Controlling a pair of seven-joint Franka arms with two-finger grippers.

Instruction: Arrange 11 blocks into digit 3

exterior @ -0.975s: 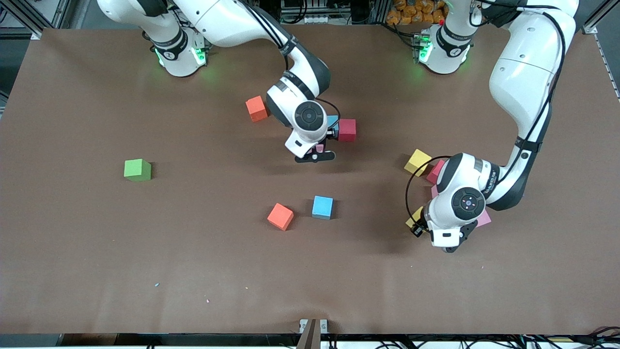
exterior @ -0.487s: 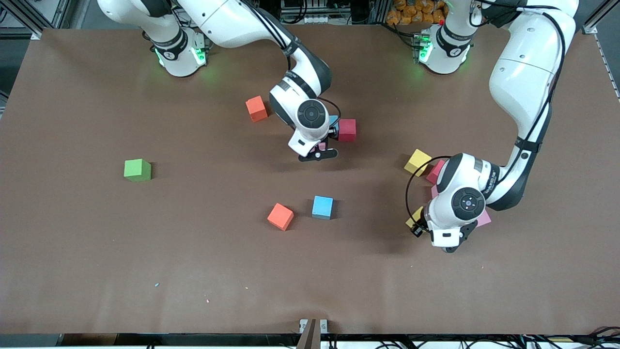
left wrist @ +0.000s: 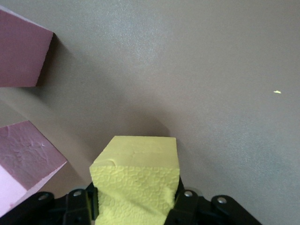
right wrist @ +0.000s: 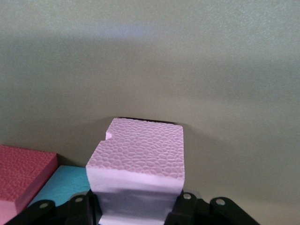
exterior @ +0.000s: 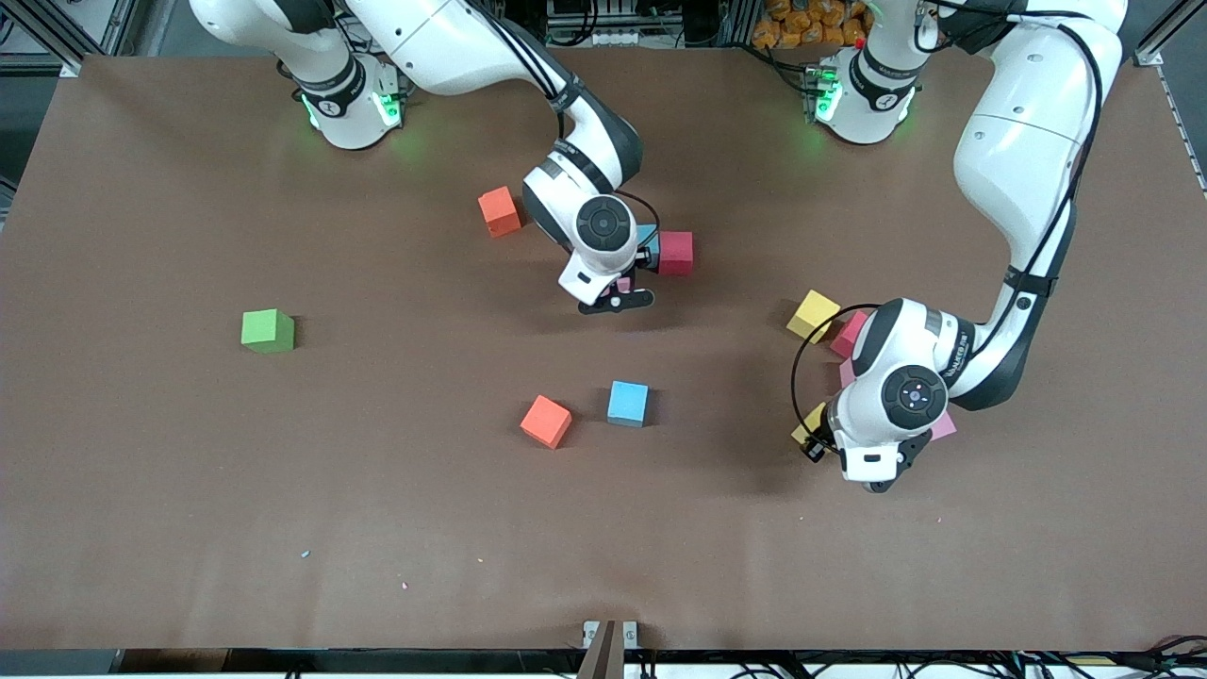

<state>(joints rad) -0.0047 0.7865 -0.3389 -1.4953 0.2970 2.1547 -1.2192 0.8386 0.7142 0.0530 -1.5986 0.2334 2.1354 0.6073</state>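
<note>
Now, left gripper jaws clamp yellow cube squarely, right gripper jaws clamp pink cube upright.

I see matt foam with a pebbled, dimpled skin on the yellow block my left gripper clamps, and the same rough texture on the pale pink block in my right gripper. Both grippers' fingers look like black, slightly shiny plastic. The bench has a dull brown, finely grained cover. The arm shells are smooth, glossy white plastic.
</note>
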